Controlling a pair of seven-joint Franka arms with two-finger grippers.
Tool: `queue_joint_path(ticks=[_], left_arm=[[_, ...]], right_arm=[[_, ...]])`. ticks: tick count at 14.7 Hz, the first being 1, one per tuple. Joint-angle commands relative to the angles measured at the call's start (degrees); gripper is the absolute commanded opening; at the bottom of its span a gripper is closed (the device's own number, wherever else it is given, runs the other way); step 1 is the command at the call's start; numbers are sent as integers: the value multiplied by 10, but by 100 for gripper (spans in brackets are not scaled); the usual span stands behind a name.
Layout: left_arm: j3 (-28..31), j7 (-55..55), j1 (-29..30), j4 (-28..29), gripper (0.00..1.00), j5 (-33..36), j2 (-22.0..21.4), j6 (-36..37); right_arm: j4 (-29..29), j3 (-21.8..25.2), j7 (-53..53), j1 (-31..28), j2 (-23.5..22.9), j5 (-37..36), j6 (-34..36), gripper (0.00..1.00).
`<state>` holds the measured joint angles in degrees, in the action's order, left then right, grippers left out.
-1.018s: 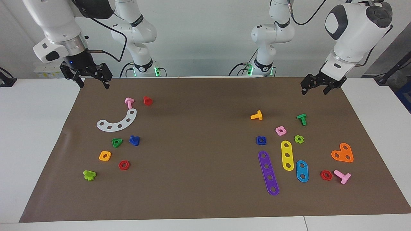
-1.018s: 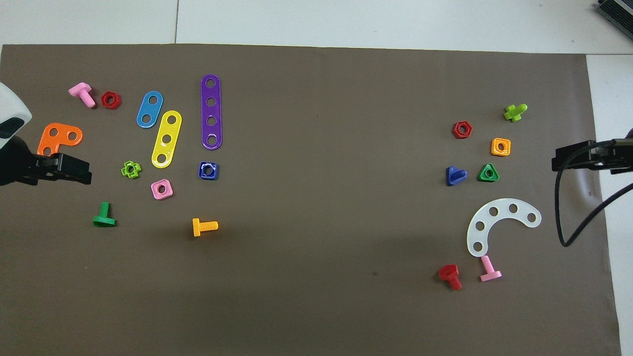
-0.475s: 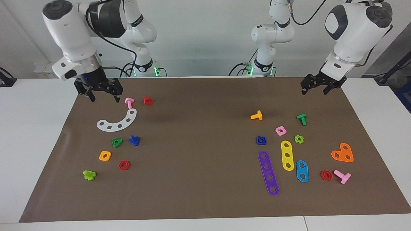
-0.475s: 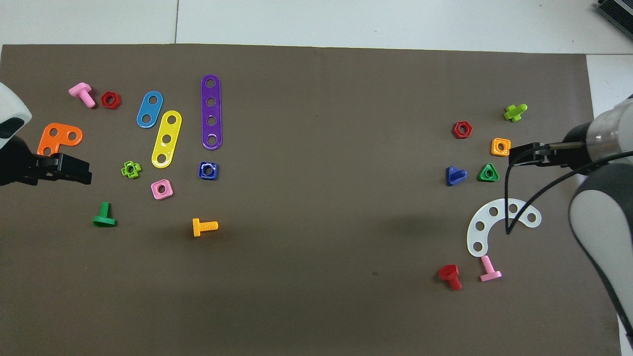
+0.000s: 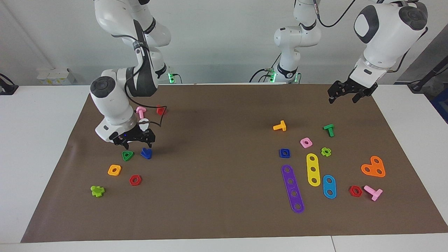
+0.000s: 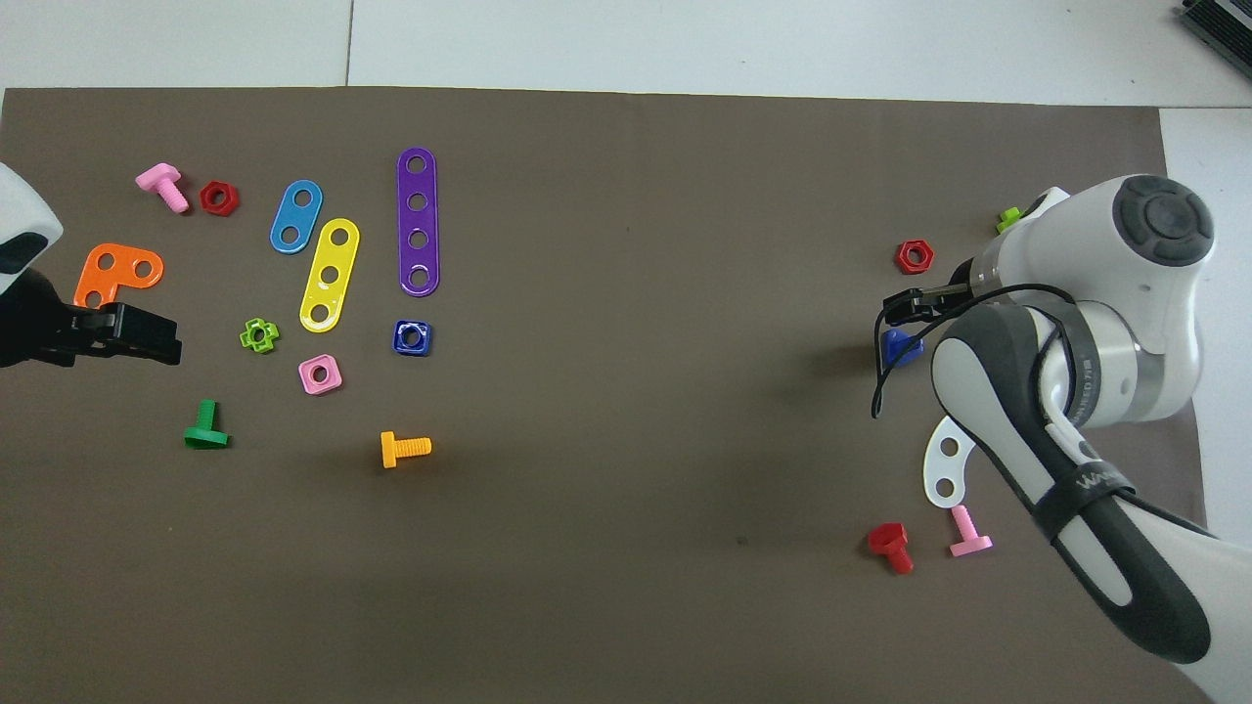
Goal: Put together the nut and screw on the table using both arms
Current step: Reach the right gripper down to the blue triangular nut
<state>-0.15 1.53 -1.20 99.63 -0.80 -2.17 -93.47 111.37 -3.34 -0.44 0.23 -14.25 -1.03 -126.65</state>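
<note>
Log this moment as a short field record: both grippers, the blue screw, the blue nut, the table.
right gripper: low over the mat, just above the screw and the green triangular nut, fingers open, holding nothing
left gripper: waiting in the air over the mat's edge at the left arm's end, fingers open
screw: on the mat, ungripped
nut: flat beside the purple strip
table: white, brown mat on it

Bright, even light from above; both views are sharp. A soft shadow lies on the brown mat [image 5: 224,182] under the right arm [image 5: 115,101].
</note>
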Motion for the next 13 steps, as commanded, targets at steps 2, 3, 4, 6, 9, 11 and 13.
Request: queue_joint_path(ticks=[2, 3, 4, 6, 9, 11, 13], left_arm=[[-1, 6, 5, 21, 100, -9, -17, -8], [-1, 6, 5, 21, 100, -9, -17, -8], [-1, 6, 5, 21, 100, -9, -17, -8], [-1, 6, 5, 21, 100, -9, -17, -8], [-1, 6, 5, 21, 100, -9, -17, -8], [-1, 6, 5, 21, 100, -9, -17, -8], [-1, 6, 5, 21, 100, -9, -17, -8]], right_arm=[[50, -3, -33, -7, 14, 10, -33, 85], [52, -3, -39, -7, 13, 10, -34, 76], [52, -3, -40, -7, 9, 10, -35, 69], [60, -3, -46, -8, 5, 10, -59, 59], [70, -3, -48, -8, 2, 11, -71, 57], [71, -3, -48, -8, -3, 10, -78, 54], [71, -3, -48, -10, -11, 11, -86, 54]])
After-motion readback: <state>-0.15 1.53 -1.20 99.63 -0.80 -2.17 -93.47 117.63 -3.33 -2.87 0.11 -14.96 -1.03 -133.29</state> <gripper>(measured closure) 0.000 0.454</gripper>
